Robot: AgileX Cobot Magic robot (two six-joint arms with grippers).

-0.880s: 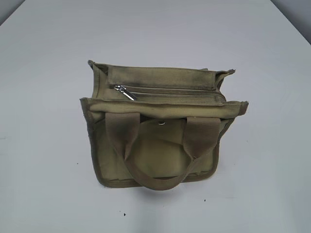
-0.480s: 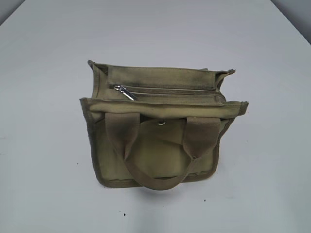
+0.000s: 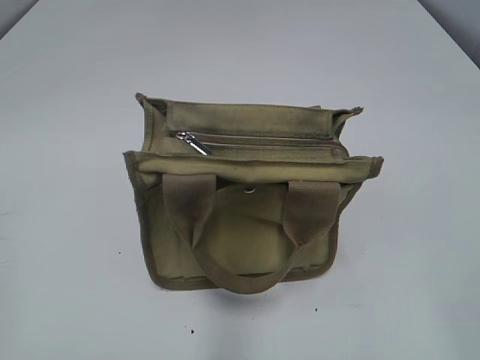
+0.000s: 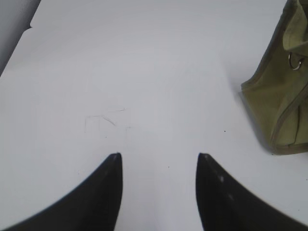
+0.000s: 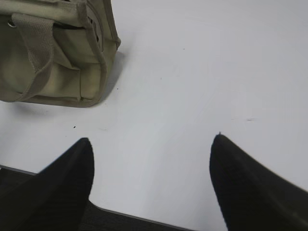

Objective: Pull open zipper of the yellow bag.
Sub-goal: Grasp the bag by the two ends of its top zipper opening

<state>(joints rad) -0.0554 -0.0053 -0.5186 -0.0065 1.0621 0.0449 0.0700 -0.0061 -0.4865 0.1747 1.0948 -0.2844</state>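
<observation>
The yellow bag [image 3: 247, 191] stands in the middle of the white table, its looped handles hanging toward the camera. Along its top runs the zipper [image 3: 262, 141], closed, with the silver pull tab [image 3: 193, 142] at the left end. A metal ring shows below it. In the left wrist view the bag [image 4: 281, 96] is at the far right; my left gripper [image 4: 159, 156] hangs open over bare table, well left of it. My right gripper [image 5: 151, 139] is open above the table's near edge, with the bag [image 5: 57, 53] at the upper left. Neither gripper appears in the exterior view.
The white table [image 3: 75, 262] spreads around the bag on all sides. Its near edge [image 5: 144, 219] shows under the right gripper, and a table corner [image 4: 31, 26] appears at the upper left of the left wrist view.
</observation>
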